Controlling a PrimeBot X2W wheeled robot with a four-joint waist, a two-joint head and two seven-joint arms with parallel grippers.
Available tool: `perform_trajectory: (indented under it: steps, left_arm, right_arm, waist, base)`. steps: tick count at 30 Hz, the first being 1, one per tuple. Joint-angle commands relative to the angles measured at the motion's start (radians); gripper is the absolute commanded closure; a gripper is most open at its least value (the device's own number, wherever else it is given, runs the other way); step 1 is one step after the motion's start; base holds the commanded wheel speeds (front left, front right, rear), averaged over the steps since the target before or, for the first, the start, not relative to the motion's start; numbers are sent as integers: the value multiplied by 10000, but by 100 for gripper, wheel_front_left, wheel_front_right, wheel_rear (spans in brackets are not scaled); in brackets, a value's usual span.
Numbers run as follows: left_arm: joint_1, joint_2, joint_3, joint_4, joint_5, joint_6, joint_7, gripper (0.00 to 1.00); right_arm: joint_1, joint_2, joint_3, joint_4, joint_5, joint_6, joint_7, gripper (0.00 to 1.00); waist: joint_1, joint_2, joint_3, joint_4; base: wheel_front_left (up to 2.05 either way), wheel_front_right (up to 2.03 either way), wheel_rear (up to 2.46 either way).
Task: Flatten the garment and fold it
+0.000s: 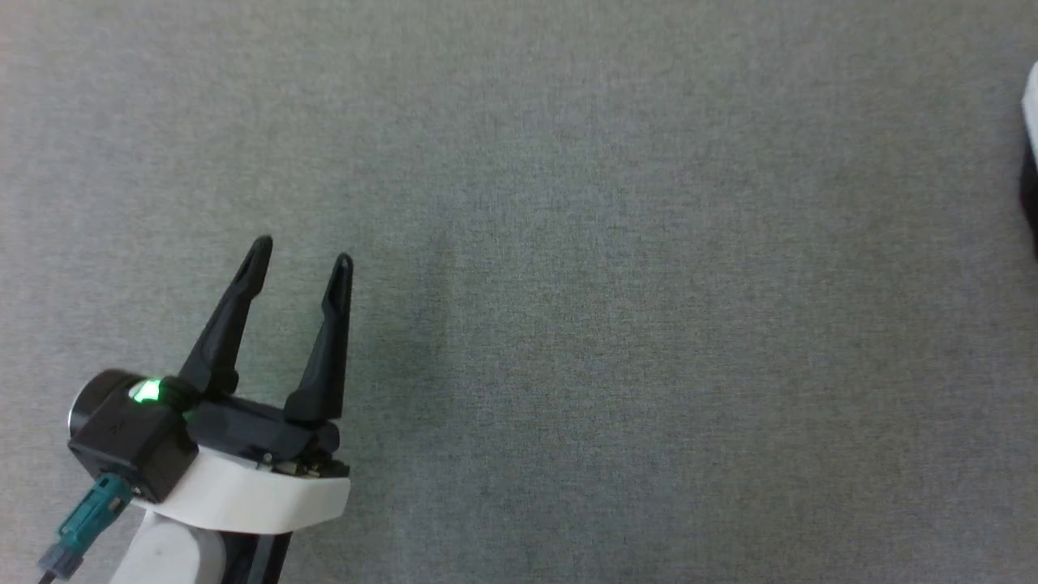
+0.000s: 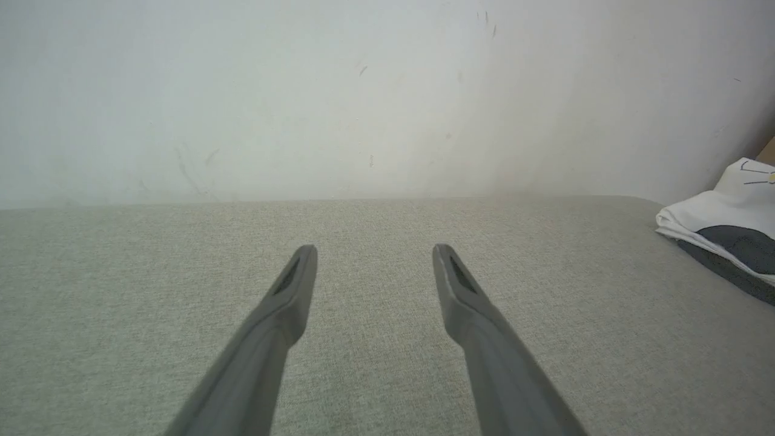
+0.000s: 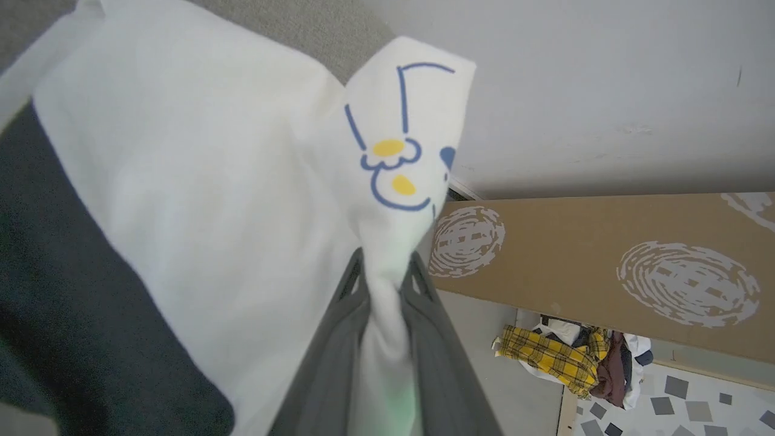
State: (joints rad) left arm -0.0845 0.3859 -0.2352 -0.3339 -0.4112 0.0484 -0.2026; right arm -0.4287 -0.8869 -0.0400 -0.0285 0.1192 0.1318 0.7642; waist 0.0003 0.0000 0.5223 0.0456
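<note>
Two claws: right claw [image 3: 385,260] pinches the garment [image 3: 200,169], left claw [image 1: 302,250] gapes empty above the surface [image 1: 649,324]. Flattening likely needs a second, well-spaced grip.

A brown cardboard panel [image 3: 605,254] printed with white swirls stands below the white wall [image 3: 605,91]. Under the panel lies a heap of clothes [image 3: 569,357], yellow plaid uppermost, beside grey-flecked floor [image 3: 696,399]. Left of the panel spreads the grey cloth-covered desk [image 3: 284,24].
</note>
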Motion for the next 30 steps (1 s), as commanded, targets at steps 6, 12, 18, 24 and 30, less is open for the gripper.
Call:
perform_trajectory:
  steps: [6, 12, 18, 24, 30]
  left_arm:
    - [-498, 9, -127, -55, 189, -119, -10, 0]
    - [-606, -22, -228, 10, 226, -99, -6, 0]
    - [-717, -122, -207, 84, 334, 24, -158, 0]
    - [-502, -248, -178, 241, 231, 135, -246, 0]
    - [139, -378, -163, 507, 104, 371, -286, 0]
  right_arm:
    - [-146, 87, -537, 508, -497, -11, -113, 100]
    - [88, 125, -1054, 761, -687, -11, -413, 78]
    - [119, 380, -1108, 911, -805, -11, -825, 0]
    - [211, 931, -1105, 1176, -797, -11, -1398, 0]
    - [682, 2482, -1856, 1133, -638, -11, -2519, 0]
  waist:
    - [-3, 0, 755, -56]
    - [-3, 0, 842, -74]
    - [-3, 0, 644, -69]
    - [-3, 0, -172, -58]
    - [-3, 0, -1344, -58]
  base:
    - [0, 0, 0]
    - [0, 0, 0]
    - [0, 0, 0]
    - [0, 0, 0]
    - [0, 0, 0]
